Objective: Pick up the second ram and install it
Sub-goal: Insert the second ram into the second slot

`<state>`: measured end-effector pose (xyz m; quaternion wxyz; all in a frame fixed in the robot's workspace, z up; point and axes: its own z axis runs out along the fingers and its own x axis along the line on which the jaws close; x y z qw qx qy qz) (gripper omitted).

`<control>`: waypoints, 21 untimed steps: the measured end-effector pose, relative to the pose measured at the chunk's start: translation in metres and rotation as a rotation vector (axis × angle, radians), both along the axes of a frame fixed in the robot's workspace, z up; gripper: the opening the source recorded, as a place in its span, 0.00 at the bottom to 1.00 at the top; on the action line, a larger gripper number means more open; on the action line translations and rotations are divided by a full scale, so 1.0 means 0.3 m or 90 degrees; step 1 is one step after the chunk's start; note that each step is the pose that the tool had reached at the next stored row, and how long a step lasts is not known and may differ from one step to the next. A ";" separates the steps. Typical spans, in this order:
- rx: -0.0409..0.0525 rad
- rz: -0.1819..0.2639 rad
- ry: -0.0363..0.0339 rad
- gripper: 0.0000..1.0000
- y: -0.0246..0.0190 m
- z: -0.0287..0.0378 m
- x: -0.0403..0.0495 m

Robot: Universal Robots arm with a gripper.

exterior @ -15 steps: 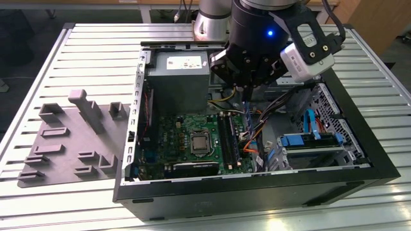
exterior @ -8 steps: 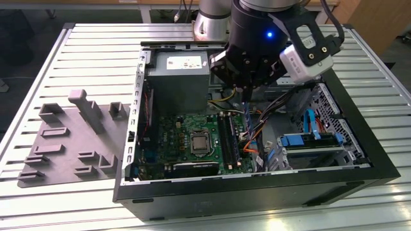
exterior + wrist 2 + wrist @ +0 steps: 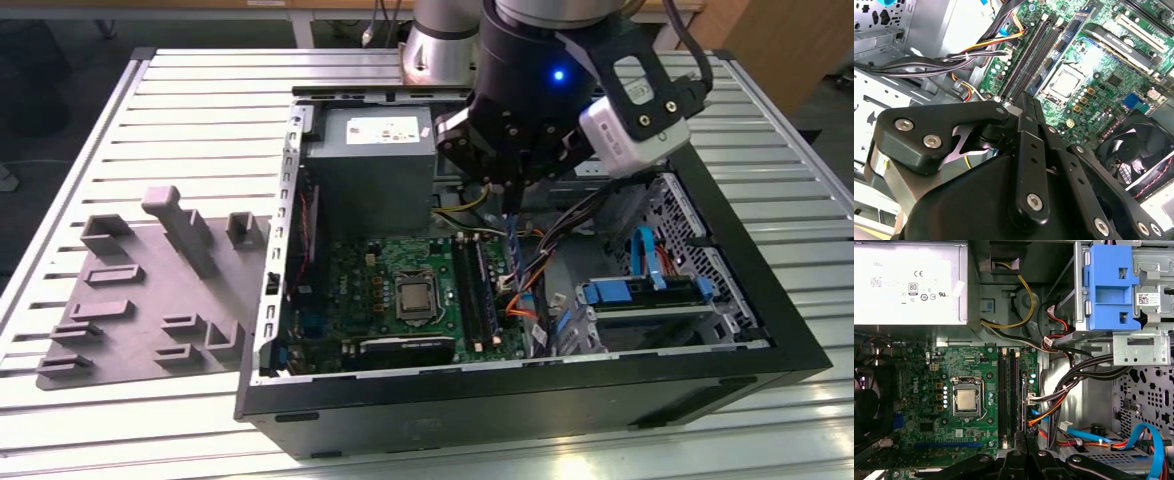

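The ram hangs on edge, pinched between the closed fingers of the gripper. It is over the motherboard, on the side with its long black slots; whether it touches them cannot be told. The power supply sits just beside the motherboard. The grey tray lies well apart from it.

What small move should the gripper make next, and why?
Probably a slight sideways shift toward the silver square processor. In the first wrist view the gripper holds the long dark blue-black memory stick parallel to the two long black slots, but it seems beside them, on the side away from the processor, not over one.
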<state>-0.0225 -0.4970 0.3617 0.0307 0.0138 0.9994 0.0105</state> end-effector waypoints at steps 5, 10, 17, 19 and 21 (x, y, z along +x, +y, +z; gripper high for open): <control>0.0000 0.000 0.0000 0.12 0.000 -0.006 -0.001; 0.0000 0.000 0.0000 0.12 0.000 -0.010 -0.001; 0.0000 0.000 0.0000 0.12 0.000 -0.016 -0.002; 0.0000 0.000 0.0000 0.12 0.000 -0.017 -0.002; 0.0000 0.000 -0.0001 0.12 0.000 -0.020 -0.003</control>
